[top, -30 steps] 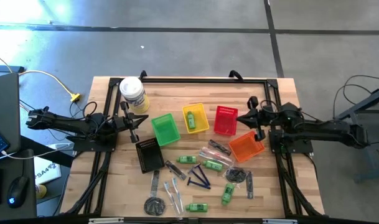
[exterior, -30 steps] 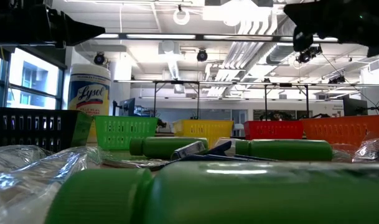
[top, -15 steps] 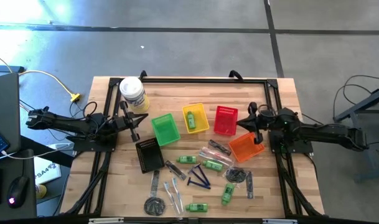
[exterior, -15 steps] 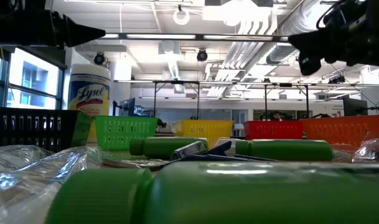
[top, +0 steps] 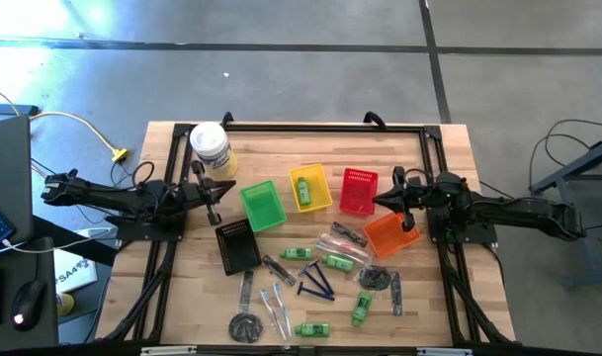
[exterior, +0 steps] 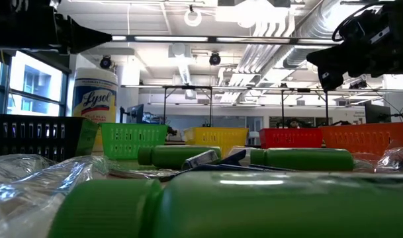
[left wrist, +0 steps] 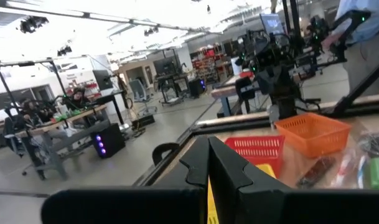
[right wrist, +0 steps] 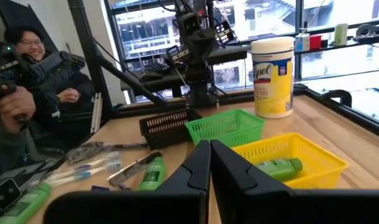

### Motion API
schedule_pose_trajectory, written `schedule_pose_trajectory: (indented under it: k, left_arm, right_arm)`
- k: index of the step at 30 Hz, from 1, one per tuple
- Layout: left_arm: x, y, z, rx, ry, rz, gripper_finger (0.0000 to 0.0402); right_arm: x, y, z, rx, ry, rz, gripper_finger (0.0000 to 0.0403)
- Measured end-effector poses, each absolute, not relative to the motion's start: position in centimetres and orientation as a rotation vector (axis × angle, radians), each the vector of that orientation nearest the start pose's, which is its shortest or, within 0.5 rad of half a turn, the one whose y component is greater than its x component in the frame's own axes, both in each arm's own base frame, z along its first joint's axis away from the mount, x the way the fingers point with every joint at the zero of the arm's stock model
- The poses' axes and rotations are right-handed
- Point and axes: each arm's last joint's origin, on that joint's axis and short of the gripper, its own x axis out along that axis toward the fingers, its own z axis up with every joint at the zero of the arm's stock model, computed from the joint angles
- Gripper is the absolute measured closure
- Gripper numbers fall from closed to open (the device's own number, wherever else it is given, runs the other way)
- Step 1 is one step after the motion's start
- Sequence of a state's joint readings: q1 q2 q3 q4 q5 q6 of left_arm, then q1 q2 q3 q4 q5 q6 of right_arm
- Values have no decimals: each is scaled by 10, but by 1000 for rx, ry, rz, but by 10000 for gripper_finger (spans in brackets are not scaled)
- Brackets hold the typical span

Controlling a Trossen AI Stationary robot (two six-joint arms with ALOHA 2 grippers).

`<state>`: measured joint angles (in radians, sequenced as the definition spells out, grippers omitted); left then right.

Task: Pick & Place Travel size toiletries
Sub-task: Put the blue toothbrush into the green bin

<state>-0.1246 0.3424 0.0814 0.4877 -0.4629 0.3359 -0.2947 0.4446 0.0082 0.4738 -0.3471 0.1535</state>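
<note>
Right gripper [top: 392, 194] hovered above the gap between red basket [top: 359, 190] and orange basket [top: 391, 234], fingers [right wrist: 198, 163] pressed together, nothing held. Left gripper [top: 215, 194] parked just left of green basket [top: 262, 204] near white canister [top: 211, 148], fingers [left wrist: 209, 163] also pressed together and empty. Travel size toiletries [top: 310, 282] lay scattered on the table [top: 439, 287] in front of the baskets, with one green mini bottle [top: 303, 187] inside yellow basket [top: 323, 189].
</note>
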Motion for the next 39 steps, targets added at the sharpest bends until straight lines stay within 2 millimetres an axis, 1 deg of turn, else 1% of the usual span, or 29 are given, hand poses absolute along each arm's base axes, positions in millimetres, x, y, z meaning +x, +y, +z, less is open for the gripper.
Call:
schedule_pose_trajectory:
  k: [7, 11, 18, 25, 29, 32, 36, 39]
  left_arm:
    - [116, -2, 206, 274, -141, 360, 402]
    - [116, -3, 205, 255, -137, 327, 402]
    - [118, -3, 196, 244, -54, 307, 402]
    - [118, -3, 194, 139, -47, 293, 402]
    - [119, -4, 188, 194, 10, 252, 402]
    - [119, -4, 190, 177, -6, 253, 402]
    - [118, -4, 192, 129, -27, 258, 402]
    - [120, -3, 200, 82, 8, 288, 402]
  right_arm:
    - [121, -27, 172, 138, -43, 48, 399]
    - [121, -28, 173, 118, -53, 8, 398]
    - [121, -29, 173, 109, -56, -32, 398]
    - [120, -30, 180, 78, -125, -77, 398]
    - [120, -32, 181, 87, -142, -155, 398]
    - [120, -33, 180, 119, -139, -171, 398]
    - [120, -32, 177, 127, -104, -127, 398]
    - [120, -31, 174, 132, -76, -100, 398]
